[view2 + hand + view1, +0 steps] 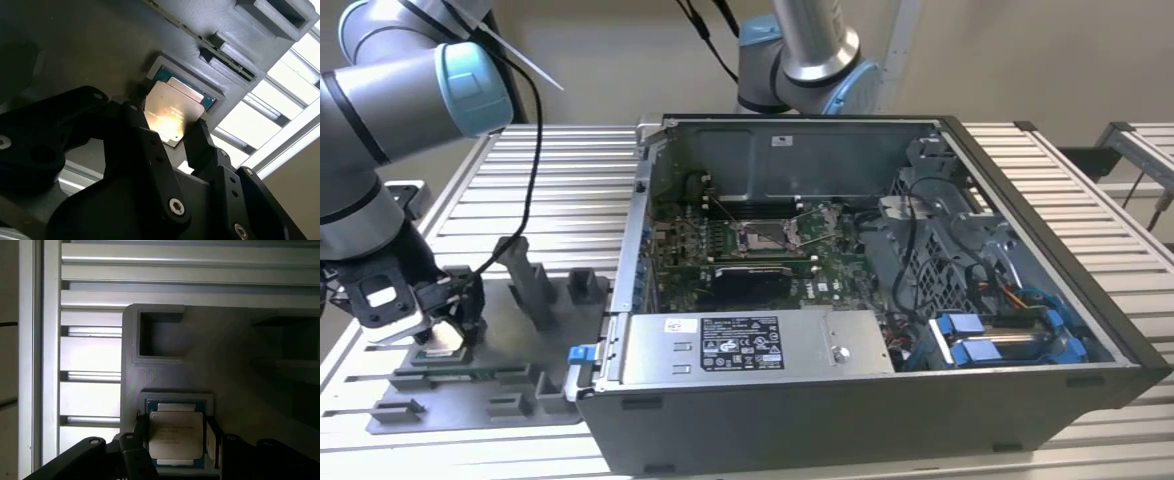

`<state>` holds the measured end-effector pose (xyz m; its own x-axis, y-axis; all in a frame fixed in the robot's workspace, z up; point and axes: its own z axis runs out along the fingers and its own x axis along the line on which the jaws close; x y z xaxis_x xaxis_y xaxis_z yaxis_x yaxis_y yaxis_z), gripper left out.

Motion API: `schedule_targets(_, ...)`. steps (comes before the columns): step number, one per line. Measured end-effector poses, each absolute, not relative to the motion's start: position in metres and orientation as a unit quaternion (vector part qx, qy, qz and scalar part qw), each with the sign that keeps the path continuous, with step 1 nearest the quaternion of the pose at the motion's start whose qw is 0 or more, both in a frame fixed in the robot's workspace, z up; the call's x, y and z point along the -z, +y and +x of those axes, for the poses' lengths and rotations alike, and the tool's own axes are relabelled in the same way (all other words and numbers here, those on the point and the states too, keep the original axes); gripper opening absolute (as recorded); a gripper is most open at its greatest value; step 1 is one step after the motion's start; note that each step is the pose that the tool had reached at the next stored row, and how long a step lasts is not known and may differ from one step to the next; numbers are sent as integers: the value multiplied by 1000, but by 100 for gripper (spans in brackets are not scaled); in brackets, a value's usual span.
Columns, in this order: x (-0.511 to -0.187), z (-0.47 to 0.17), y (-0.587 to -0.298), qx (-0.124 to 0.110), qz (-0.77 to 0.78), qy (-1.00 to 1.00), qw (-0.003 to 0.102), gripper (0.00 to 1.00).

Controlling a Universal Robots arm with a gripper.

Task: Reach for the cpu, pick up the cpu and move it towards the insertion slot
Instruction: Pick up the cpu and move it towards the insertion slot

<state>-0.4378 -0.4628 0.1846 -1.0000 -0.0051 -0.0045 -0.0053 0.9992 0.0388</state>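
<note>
The cpu [176,432] is a small silvery square with a green rim, and it lies in a shallow square seat of the grey fixture plate [467,400] at the exterior view's left. My gripper [447,335] is down over it. In both wrist views its two black fingers [137,117] press against opposite edges of the cpu [172,107], which sits level in the seat. The insertion slot [767,235], a silver-framed socket with a dark centre, lies on the green board inside the open computer case [854,400], far to the exterior view's right of the gripper.
Grey fixture blocks [534,285] stand upright on the plate between the gripper and the case wall. A square empty pocket [160,337] lies in the plate beside the cpu seat. A second robot arm [807,50] stands behind the case. The table [560,170] is ribbed aluminium.
</note>
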Motion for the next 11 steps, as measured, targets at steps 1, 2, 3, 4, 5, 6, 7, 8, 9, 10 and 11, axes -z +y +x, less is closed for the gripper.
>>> schedule_targets(1, -185, -438, -463, -19, -3, 1000, 2, 0)
schedule_targets(2, -185, -438, -463, -19, -3, 1000, 2, 0)
schedule_targets(3, -185, -438, -463, -19, -3, 1000, 2, 0)
schedule_targets(4, -185, -438, -463, -19, -3, 1000, 2, 0)
schedule_targets(5, -185, -438, -463, -19, -3, 1000, 2, 0)
schedule_targets(6, -185, -438, -463, -20, -3, 1000, 2, 0)
schedule_targets(7, -186, -438, -463, -20, -3, 1000, 2, 0)
schedule_targets(8, -190, -438, -463, -19, -3, 1000, 2, 0)
schedule_targets(9, -194, -438, -463, -19, -3, 1000, 2, 0)
schedule_targets(10, -198, -438, -463, -19, -3, 1000, 2, 0)
schedule_targets(11, -202, -438, -463, -19, -3, 1000, 2, 0)
